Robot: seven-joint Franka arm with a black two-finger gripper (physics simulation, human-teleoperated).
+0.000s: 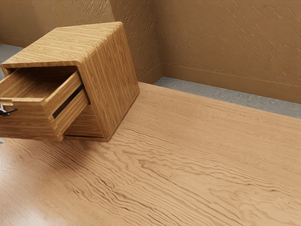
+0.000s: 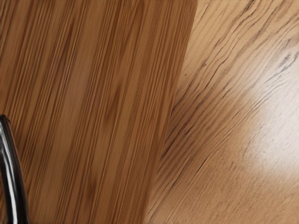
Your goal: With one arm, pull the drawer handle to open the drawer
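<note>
A wooden cabinet stands on the table at the exterior view's left. Its upper drawer is pulled well out toward that view's left edge, and the hollow inside shows. At the drawer's front, on the very left edge, a small dark part of the black handle shows. The handle itself is only partly in view there. In the wrist view the drawer's striped wooden front is very close under my hand, and a glossy black curved bar crosses the corner beside it.
The wooden table stretches wide to the exterior view's right of the cabinet. Brown walls and a grey floor strip lie behind. A lower drawer front sits flush in the cabinet.
</note>
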